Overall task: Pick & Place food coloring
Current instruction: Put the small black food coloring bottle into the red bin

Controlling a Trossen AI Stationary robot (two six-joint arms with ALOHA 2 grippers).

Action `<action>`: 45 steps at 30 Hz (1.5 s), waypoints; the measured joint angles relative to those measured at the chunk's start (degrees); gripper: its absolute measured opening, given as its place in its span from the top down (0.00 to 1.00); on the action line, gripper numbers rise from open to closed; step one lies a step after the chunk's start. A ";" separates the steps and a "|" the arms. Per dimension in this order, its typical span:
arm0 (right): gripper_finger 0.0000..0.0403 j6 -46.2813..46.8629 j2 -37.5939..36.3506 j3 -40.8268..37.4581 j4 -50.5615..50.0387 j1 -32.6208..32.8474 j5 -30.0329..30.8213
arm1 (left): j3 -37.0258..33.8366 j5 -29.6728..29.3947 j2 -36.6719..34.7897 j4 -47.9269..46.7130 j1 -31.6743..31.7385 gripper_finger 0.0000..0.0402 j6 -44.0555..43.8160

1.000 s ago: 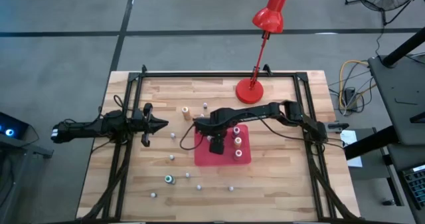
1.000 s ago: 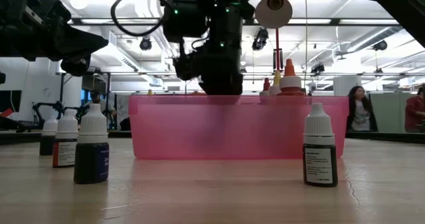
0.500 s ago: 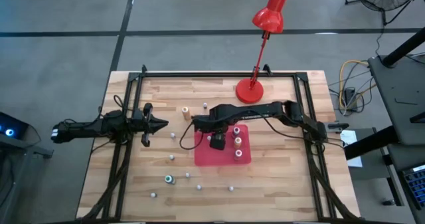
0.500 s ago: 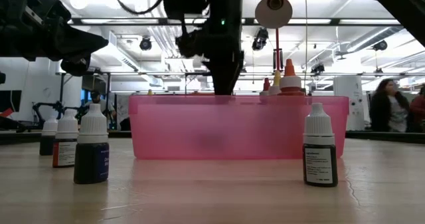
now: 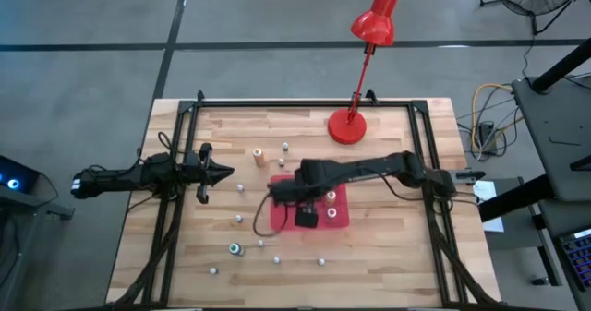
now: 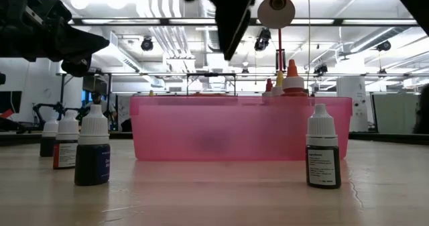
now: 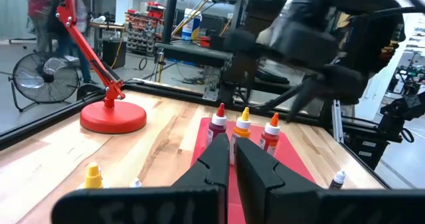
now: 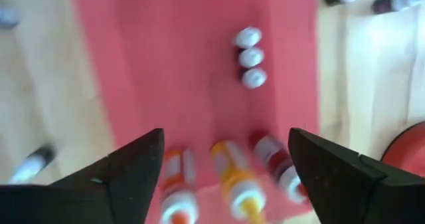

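The left gripper (image 5: 218, 173) is sitting at the left centre of the high view, its fingers (image 7: 219, 159) pressed together and holding nothing, the arm lying stretched along the table's (image 5: 388, 246) left side. Just right of it, small food coloring bottles (image 5: 238, 219) are standing scattered on the wood toward the lower centre, pale with whitish caps, one teal-topped (image 5: 235, 248), one orange (image 5: 259, 152) nearer the top. In the low view, dark-filled bottles (image 6: 92, 148) with white caps are standing at the left and another (image 6: 322, 148) at the right of the tray (image 6: 241, 128). The right gripper (image 5: 306, 216) is hanging above the red tray (image 5: 282, 221) in the frame's centre, fingers (image 8: 133, 167) spread wide and empty, the arm reaching in from the right. Below it in the tray, three white-capped bottles (image 8: 250, 57) are standing touching in a row, beside three larger ones (image 8: 232, 177) with orange, yellow and red tips. The red lamp (image 5: 347, 126) is standing at the upper right.
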 joint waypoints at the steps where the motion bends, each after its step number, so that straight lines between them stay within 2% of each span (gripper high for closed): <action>1: 0.21 0.58 0.00 0.58 -1.04 0.93 -0.04 | 0.00 0.00 0.02 0.00 0.00 1.00 0.00; 10: 0.15 5.83 -0.59 1.88 -3.09 10.48 -0.43 | 0.00 0.00 0.00 0.00 -0.01 1.00 0.00; 22: 0.15 9.08 -0.91 1.75 -2.22 20.31 -0.42 | 0.00 0.00 0.00 0.00 -0.01 1.00 0.00; 29: 0.16 5.54 -0.83 -0.70 4.58 22.73 -0.15 | 0.00 0.00 0.02 0.00 0.01 1.00 0.00; 39: 0.18 4.45 -0.76 -10.53 12.52 23.44 -0.61 | 0.00 0.00 0.02 0.00 0.00 1.00 0.00; 45: 0.19 4.50 -0.79 -15.55 17.80 23.40 -3.89 | 0.00 0.00 0.01 0.00 0.00 1.00 0.00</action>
